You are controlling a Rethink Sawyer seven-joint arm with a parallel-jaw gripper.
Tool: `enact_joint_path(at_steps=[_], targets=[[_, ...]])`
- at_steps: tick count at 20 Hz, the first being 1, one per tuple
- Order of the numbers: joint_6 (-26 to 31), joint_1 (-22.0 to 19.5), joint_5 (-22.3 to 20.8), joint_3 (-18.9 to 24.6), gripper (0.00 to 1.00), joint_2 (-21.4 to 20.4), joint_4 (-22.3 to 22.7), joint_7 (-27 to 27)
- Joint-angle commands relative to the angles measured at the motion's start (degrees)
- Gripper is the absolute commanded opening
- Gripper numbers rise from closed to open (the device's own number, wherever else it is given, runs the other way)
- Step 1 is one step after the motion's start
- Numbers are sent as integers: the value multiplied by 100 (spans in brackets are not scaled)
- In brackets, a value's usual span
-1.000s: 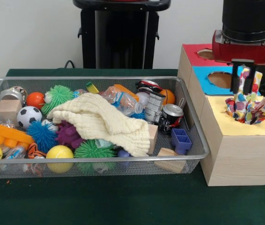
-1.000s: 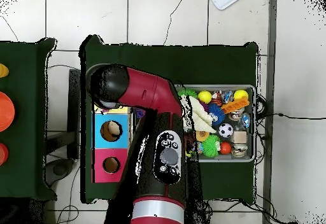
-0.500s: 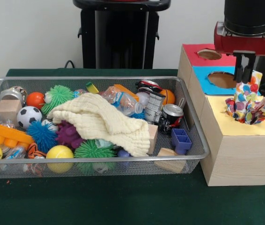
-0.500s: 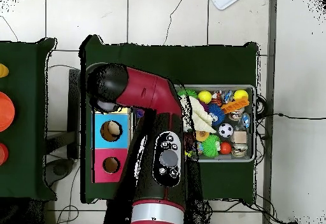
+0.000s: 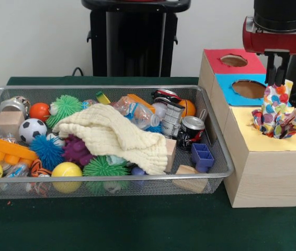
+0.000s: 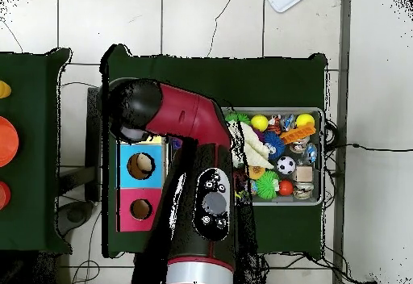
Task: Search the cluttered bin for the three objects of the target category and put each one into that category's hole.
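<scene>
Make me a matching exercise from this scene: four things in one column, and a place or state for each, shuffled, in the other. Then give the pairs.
Things:
1. polka-dot cloth
2. cream towel
3. blue block
4. gripper

Places or states:
A. draped over the toys in the middle of the wire bin
B. bunched in the hole of the yellow box section
C. hanging above the box, holding nothing
D. in the bin's corner closest to the box

Pairs: 1-B, 2-A, 3-D, 4-C

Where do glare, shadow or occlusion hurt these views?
Front view: even light, no hard shadows, small highlights on the silver can. Overhead view: the red arm hides the yellow section of the box and one end of the wire bin.
</scene>
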Motion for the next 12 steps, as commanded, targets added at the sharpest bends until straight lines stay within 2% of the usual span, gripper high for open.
enact_joint_path(at_steps=[1,12], targets=[[246,-59,298,494,0,75,538,1181],[-107,-44,346,518,0,206,606,1058]])
